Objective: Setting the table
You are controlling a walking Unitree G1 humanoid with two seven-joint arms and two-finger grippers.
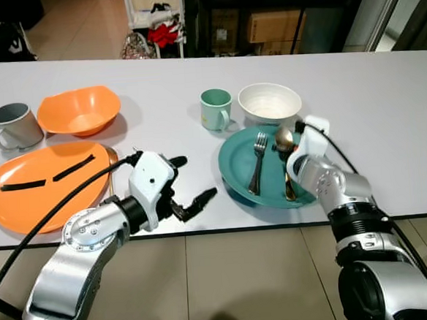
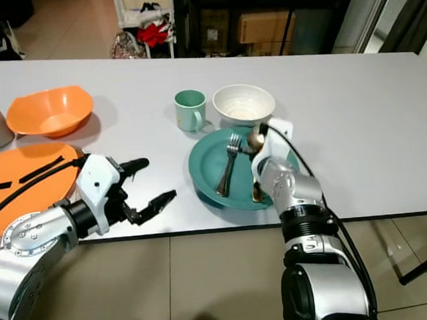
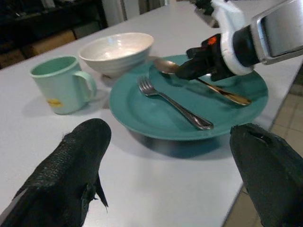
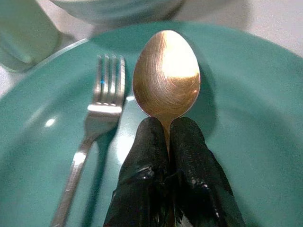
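- Fingers (image 4: 156, 156) of the right gripper (image 4: 168, 142) are pinched tight on the neck of the spoon (image 4: 165, 71), just behind its bowl, at the centre of the right wrist view. The hold covers only a narrow part of the stem, so I judge the spoon could pivot or slip out if the wrist turns quickly.
- Spoon bowl hangs over the green plate (image 1: 236, 174), right of centre in the left eye view, with its handle trailing down toward the table's near edge. A drop from here would probably clatter onto the plate or bounce off the near edge to the floor.
- Fork (image 1: 257, 160) lies on the same plate, just left of the spoon; a sideways sweep could knock it or drag it along.
- White bowl (image 1: 269, 101) and green mug (image 1: 216, 108) stand just beyond the plate, so a forward push risks nudging them.
- Left gripper (image 1: 182, 184) hovers over the table's near edge, lower centre of the left eye view, fingers spread wide and holding nothing. It points toward the plate, and reaching in at once could bump the right arm.
- Orange plate (image 1: 47, 186), orange bowl (image 1: 78, 111) and grey mug (image 1: 13, 124) sit at the left, well apart from the spoon.
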